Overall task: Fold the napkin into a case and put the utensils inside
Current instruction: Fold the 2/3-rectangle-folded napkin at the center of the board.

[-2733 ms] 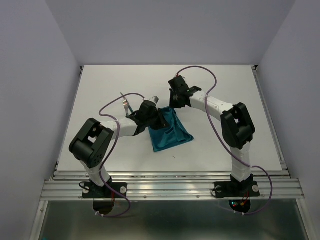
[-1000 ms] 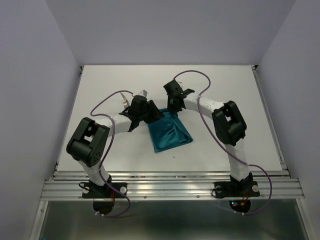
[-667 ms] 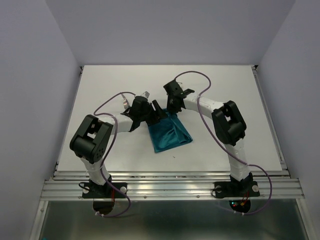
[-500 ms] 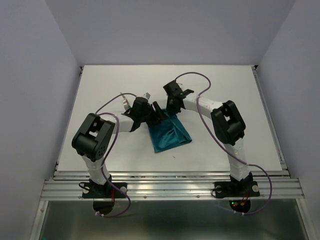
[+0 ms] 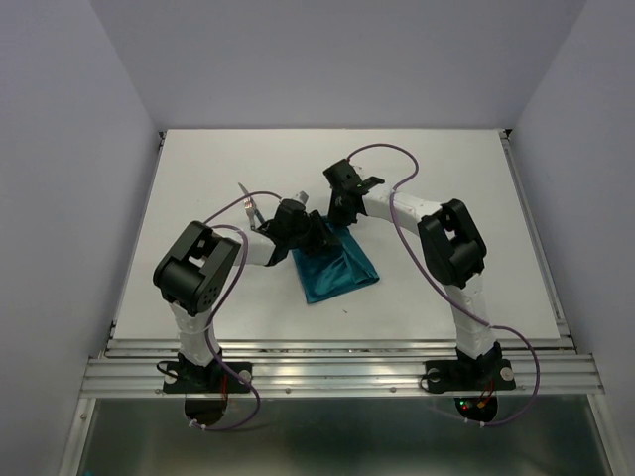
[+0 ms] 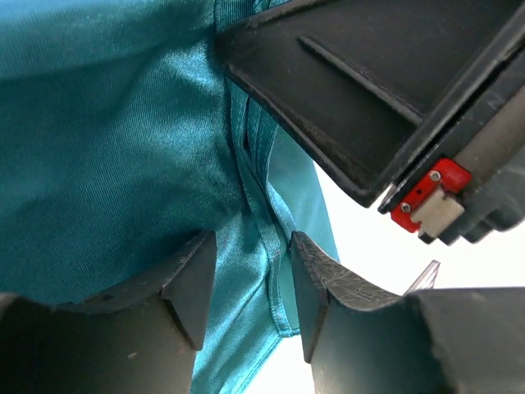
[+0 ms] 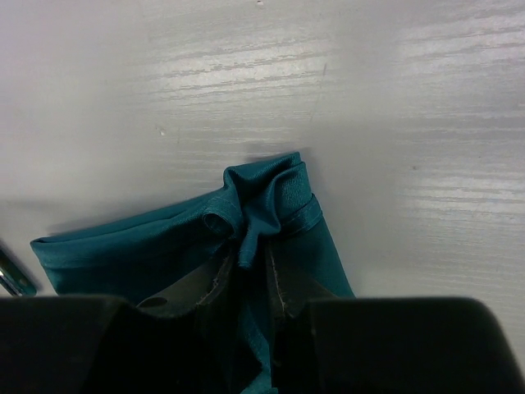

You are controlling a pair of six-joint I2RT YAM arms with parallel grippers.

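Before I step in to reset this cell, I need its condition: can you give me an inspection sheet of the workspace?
Surface: white table, no spills seen.
Job's things: teal napkin folded, top corner bunched; utensils to its left, only partly visible.
Clutter: nothing seen.
Grippers: left gripper open, straddling a napkin fold; right gripper pinching the bunched corner.
Cables: purple cables loop over the table.
Surroundings: plain walls, metal rail at near edge.

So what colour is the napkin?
The napkin is shiny teal-green, clearest in the left wrist view.
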